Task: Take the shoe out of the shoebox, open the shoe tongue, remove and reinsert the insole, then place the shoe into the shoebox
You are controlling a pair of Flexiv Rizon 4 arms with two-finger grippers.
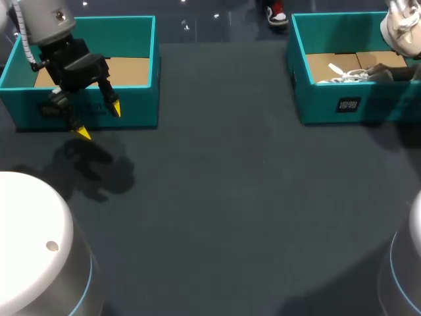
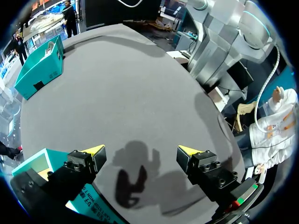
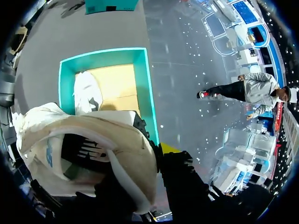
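My right gripper [image 3: 162,156] is clamped on the shoe [image 3: 107,140], holding it up over the right shoebox [image 1: 322,105], so I'd call step one basically done. Tongue, insole and putting it back are all left. My left gripper [image 1: 99,121] is spread wide and empty, just in front of the left box [image 1: 131,102]. Only one yellow tip shows past the shoe (the other's buried), and I can't make out the insole.

- The shoe [image 3: 126,140] was cream, its lining dark.
- The shoebox [image 3: 147,93] below the shoe was teal, with a tan floor.
- The table [image 1: 223,197] was plain dark grey.
- The left gripper [image 1: 99,121] was black, yellow-tipped.
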